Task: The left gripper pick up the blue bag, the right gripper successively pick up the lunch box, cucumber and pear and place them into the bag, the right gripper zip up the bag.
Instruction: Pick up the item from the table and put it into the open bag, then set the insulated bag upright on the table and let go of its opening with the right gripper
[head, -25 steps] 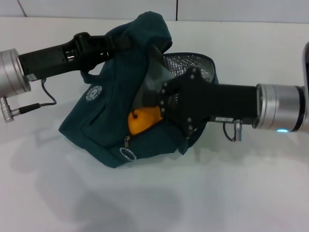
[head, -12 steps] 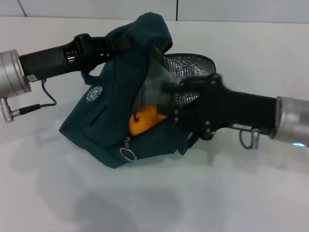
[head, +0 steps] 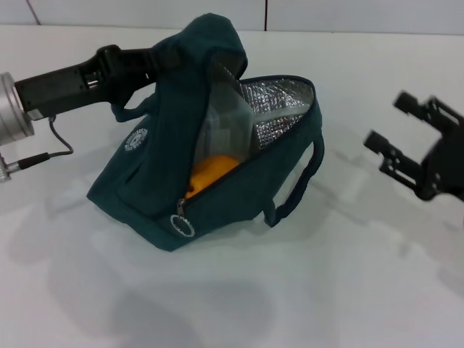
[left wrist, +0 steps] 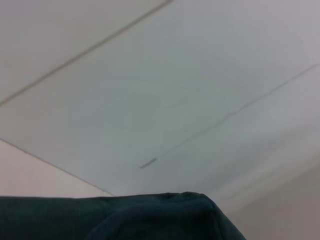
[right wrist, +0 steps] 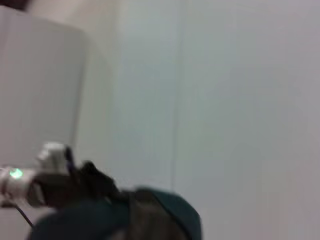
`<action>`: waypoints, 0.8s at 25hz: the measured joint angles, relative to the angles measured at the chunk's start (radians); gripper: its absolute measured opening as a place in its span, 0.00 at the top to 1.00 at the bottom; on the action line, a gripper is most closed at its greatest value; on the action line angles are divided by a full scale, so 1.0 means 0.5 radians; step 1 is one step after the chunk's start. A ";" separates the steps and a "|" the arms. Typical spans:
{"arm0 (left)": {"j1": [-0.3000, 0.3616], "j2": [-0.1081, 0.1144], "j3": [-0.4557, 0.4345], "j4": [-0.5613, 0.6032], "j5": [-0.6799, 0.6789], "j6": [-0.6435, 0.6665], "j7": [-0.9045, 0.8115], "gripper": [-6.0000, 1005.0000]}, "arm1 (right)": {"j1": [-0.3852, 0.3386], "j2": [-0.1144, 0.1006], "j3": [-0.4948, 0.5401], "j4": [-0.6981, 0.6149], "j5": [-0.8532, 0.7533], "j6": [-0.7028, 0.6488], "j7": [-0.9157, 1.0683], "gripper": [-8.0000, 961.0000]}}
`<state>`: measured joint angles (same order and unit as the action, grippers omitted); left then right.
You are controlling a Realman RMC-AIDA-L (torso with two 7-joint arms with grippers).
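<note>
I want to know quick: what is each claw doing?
Left gripper: shut on the bag, holding its top up.
Right gripper: open, empty, beside the bag.

loc: lab/test bench | evid: plain white table [head: 290,304], bare white wall panels w/ seams [head: 362,14], no furnishings

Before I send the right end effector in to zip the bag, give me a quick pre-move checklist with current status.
1. Left end effector holding the blue bag up by its top: ok.
2. Pear inside the bag: ok, orange shows in the opening.
3. Lunch box inside: ok, clear box visible above the pear.
4. Cucumber inside: cannot tell, not visible.
5. Right end effector clear of the bag, open and empty: ok.
6. Zipper ring pull reachable at the front lower end of the opening: ok.
</note>
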<state>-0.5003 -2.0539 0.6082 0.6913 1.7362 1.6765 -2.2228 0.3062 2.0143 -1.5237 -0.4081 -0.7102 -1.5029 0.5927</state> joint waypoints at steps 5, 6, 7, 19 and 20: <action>0.001 0.002 -0.020 -0.010 0.007 -0.015 0.003 0.92 | 0.034 0.001 0.017 0.137 -0.009 0.148 -0.012 0.30; 0.000 0.002 -0.020 -0.010 0.009 -0.017 0.003 0.92 | 0.052 0.005 0.003 0.137 -0.013 0.194 -0.013 0.30; 0.000 0.002 -0.021 -0.011 0.010 -0.018 0.003 0.92 | 0.085 0.008 -0.016 0.138 -0.016 0.256 -0.011 0.30; 0.000 0.000 -0.011 -0.011 0.008 -0.018 0.003 0.92 | 0.427 0.027 -0.363 0.132 -0.002 0.803 0.187 0.30; 0.000 -0.001 -0.011 -0.011 0.008 -0.018 0.003 0.92 | 0.428 0.027 -0.368 0.123 0.016 0.839 0.187 0.30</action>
<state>-0.5001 -2.0546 0.6026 0.6856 1.7405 1.6674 -2.2211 0.5200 2.0280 -1.7079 -0.3464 -0.7022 -1.0834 0.6864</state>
